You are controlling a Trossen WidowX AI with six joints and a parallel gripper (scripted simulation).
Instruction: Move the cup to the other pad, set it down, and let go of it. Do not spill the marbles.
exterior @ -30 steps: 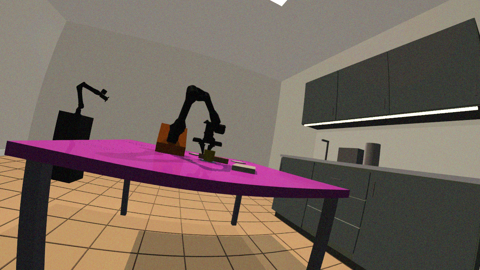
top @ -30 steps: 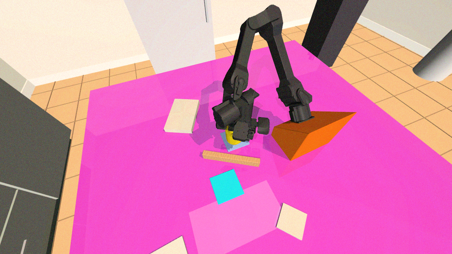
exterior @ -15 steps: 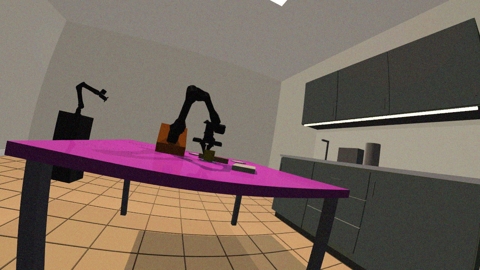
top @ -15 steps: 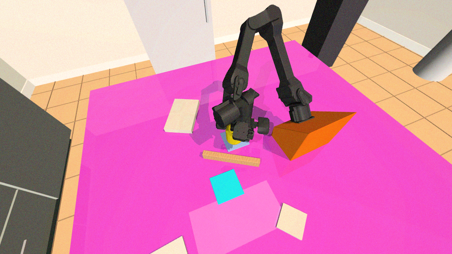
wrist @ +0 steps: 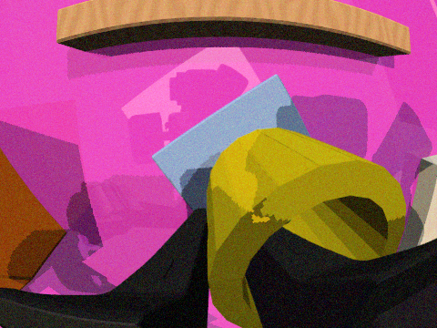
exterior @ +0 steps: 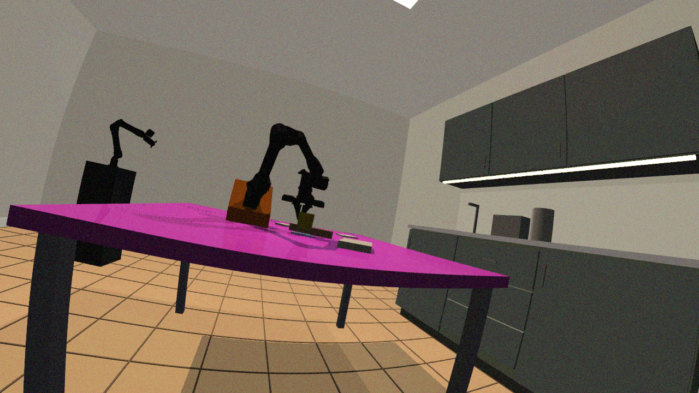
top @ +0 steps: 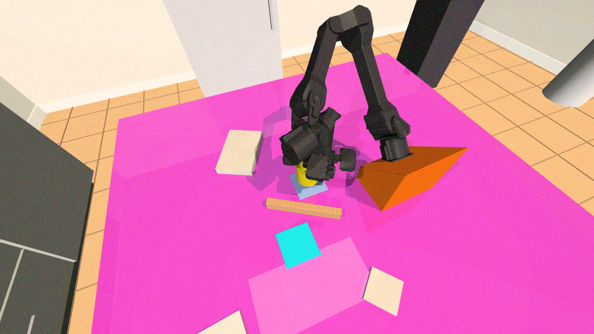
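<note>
The yellow cup [top: 306,177] [exterior: 307,220] [wrist: 300,150] appears slightly raised over the pale blue pad [top: 312,193] [wrist: 223,125]. My gripper [exterior: 299,214] [wrist: 219,216] is shut on the cup's wall, with one black finger outside and the other reaching into the cup. In the top view the gripper body hides the fingertips and part of the cup. The cup's opening is partly covered by a finger in the wrist view, and no marbles are visible. The bright cyan pad [top: 297,245] lies beyond the wooden bar, with nothing on it.
The wooden bar [top: 304,208] [wrist: 228,13] lies between the two pads. An orange wedge-shaped block [top: 423,183] [exterior: 235,195] [wrist: 14,219] stands at the arm's base. A cream block [top: 238,152] [exterior: 354,245] lies beside the blue pad. Another cream piece [top: 384,291] lies past the cyan pad.
</note>
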